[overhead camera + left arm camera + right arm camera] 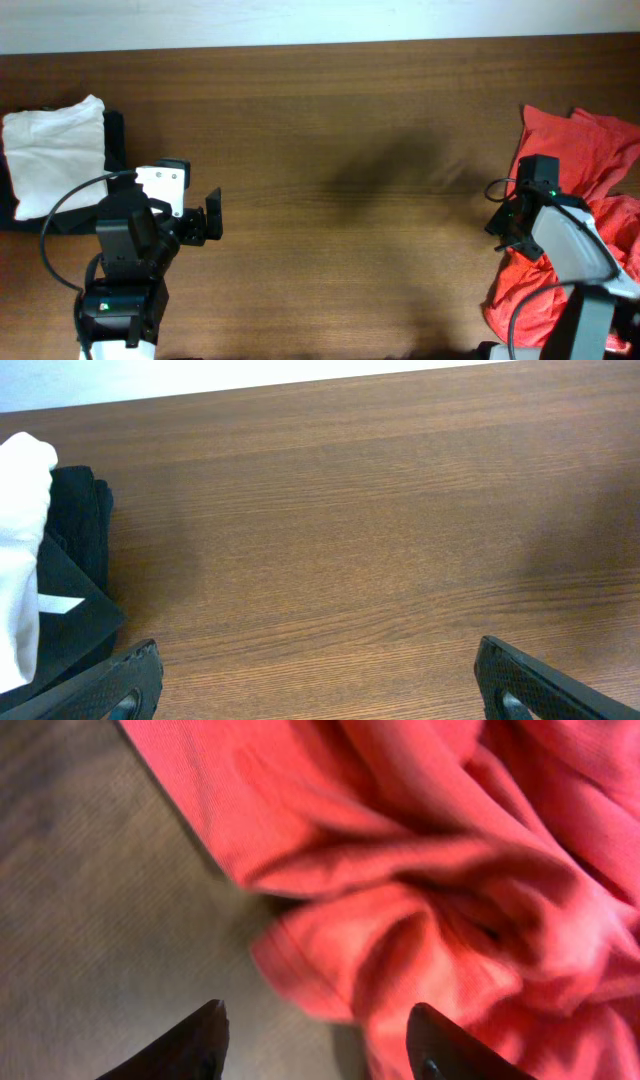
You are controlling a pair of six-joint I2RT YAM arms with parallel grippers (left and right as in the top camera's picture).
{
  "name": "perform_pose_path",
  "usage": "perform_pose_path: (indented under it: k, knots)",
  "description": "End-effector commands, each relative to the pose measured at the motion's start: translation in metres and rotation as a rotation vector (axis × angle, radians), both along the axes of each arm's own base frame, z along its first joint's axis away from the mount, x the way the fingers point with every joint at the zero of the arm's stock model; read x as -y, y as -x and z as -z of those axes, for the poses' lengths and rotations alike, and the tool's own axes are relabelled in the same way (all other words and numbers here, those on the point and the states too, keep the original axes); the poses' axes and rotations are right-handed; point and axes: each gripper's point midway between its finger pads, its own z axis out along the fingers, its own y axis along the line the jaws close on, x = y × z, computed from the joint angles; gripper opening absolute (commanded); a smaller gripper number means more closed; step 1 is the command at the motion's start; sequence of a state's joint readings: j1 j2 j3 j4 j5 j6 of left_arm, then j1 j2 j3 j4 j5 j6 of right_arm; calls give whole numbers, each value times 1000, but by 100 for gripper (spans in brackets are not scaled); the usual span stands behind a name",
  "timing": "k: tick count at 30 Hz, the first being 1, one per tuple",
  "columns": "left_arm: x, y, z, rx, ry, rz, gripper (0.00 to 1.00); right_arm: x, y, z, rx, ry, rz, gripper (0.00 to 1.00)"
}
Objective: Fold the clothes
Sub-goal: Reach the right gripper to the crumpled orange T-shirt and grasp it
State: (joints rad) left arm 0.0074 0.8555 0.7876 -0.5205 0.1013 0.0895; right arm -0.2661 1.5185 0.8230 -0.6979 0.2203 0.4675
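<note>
The red-orange T-shirt [575,190] lies crumpled in a heap at the table's right edge; its lettering is hidden. In the right wrist view its folds [420,870] fill the upper right. My right gripper [503,222] hovers over the heap's left edge, open and empty [315,1020], with a fold of the shirt's edge just ahead between the fingertips. My left gripper [207,216] is open and empty [315,680] over bare wood at the left, far from the shirt.
A folded white garment [52,150] lies on a folded black garment [112,135] at the far left; both also show in the left wrist view, white [22,550] over black [75,560]. The brown wooden table [340,150] spans the middle.
</note>
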Motion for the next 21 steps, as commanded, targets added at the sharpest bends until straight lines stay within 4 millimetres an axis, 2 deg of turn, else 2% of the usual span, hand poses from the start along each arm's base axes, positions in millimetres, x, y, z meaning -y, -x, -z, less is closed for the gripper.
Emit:
perform_pose_path:
  k: [1, 3, 6, 7, 8, 12, 13, 15, 18, 19, 21]
  knots:
    - [4, -1, -10, 22, 7, 17, 99, 8, -9, 10, -4, 20, 17, 49]
    - [4, -1, -10, 22, 7, 17, 99, 8, -11, 16, -6, 18, 17, 39]
    - [4, -1, -10, 22, 7, 17, 99, 9, -11, 22, -23, 18, 17, 34]
    - [4, -1, -10, 22, 7, 17, 99, 8, -8, 26, -40, 16, 17, 22]
    - [4, -1, -10, 22, 7, 17, 99, 8, -6, 28, -54, 12, 17, 5]
    - [4, -1, -10, 22, 7, 17, 99, -3, -6, 25, -58, -48, -21, 4]
    - [4, -1, -10, 22, 7, 17, 99, -17, -16, 20, -27, -118, -104, 4]
    - [3, -1, -10, 24, 6, 17, 99, -62, -41, 0, 80, -325, -377, 4]
    - [3, -2, -11, 30, 6, 17, 99, -132, -68, -56, 280, -600, -699, 4]
    - [3, -2, -12, 34, 6, 17, 99, -147, -73, -71, 323, -646, -757, 4]
    - [3, -4, -14, 45, 6, 17, 99, -194, -92, -111, 433, -715, -922, 4]
